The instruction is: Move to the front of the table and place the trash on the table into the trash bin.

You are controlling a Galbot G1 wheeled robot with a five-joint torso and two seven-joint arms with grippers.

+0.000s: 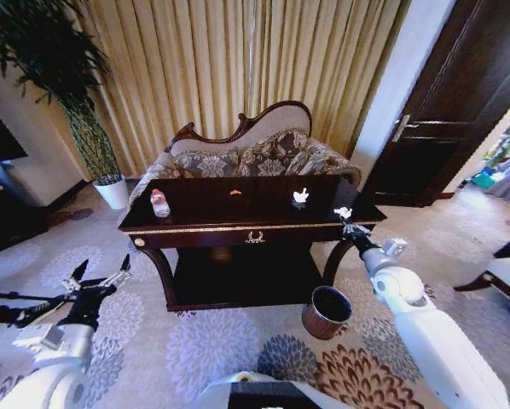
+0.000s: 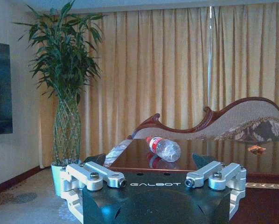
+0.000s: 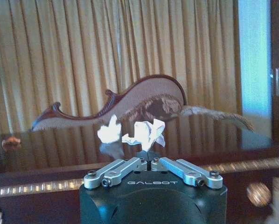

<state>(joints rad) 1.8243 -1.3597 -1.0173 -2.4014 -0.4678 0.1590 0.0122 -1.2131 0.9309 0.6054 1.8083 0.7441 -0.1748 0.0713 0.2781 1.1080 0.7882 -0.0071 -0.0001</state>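
the right end effector, marked "galbot", is pinching a crumpled white paper wad at the bench's right front corner. a second white wad is lying on the glossy top, beside an orange scrap. the left end effector is hovering wide open, low left. the trash bin is standing on the carpet.

White arm shells, black wrist blocks marked GALBOT, silver pincer linkages w/ screws, black fingertips
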